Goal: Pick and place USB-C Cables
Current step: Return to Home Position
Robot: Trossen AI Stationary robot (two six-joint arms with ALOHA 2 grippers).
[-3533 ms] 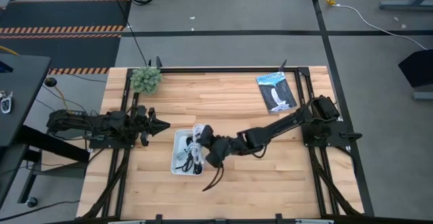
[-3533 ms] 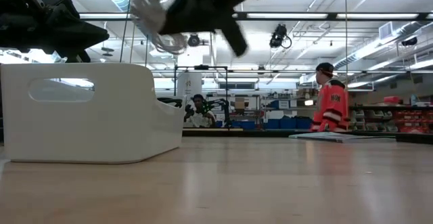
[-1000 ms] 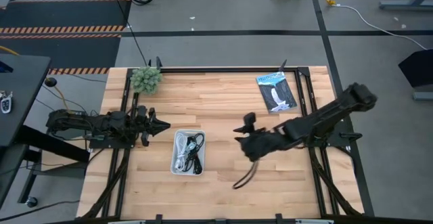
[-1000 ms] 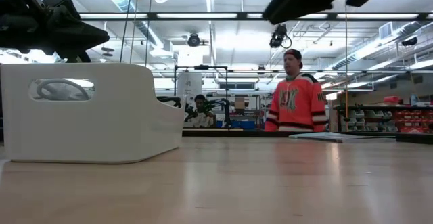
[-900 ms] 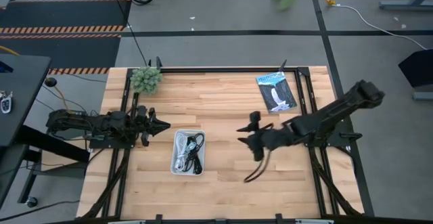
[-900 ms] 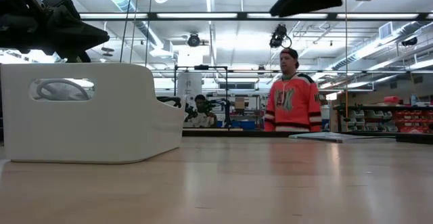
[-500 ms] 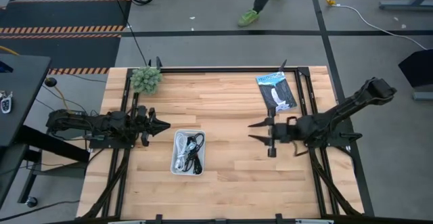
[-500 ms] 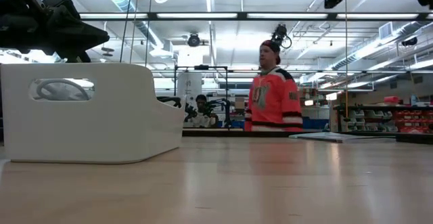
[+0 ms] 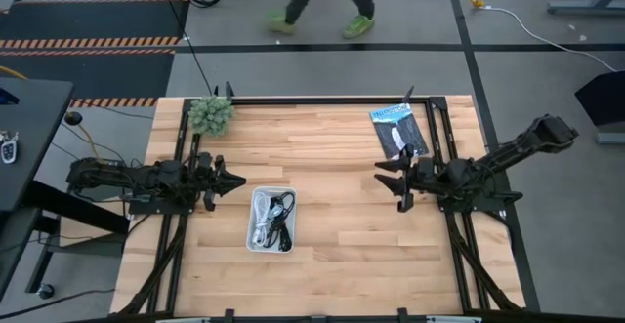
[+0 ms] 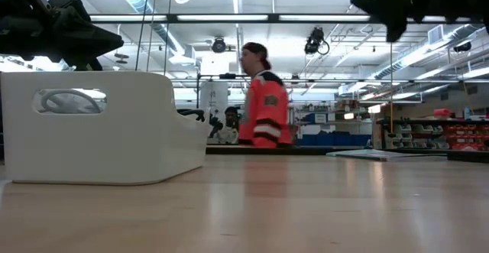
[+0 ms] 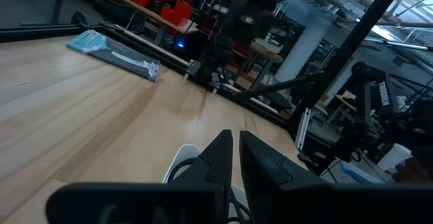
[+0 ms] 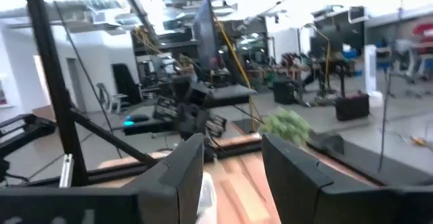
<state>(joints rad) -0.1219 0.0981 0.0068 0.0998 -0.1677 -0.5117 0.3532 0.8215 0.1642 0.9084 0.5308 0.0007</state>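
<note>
The high camera is looking straight down on the whole bench (image 9: 332, 157). The low camera is sitting at bench-top height, close beside the white bin (image 10: 114, 146), facing the room. The wrist cameras are looking toward each other across that same bench.

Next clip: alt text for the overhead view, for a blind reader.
A white bin left of centre on the table holds the coiled cables. The left claw, shut, sits beside it toward the left edge; the right claw, open, hangs by the right edge near a blue-black packet.
</note>
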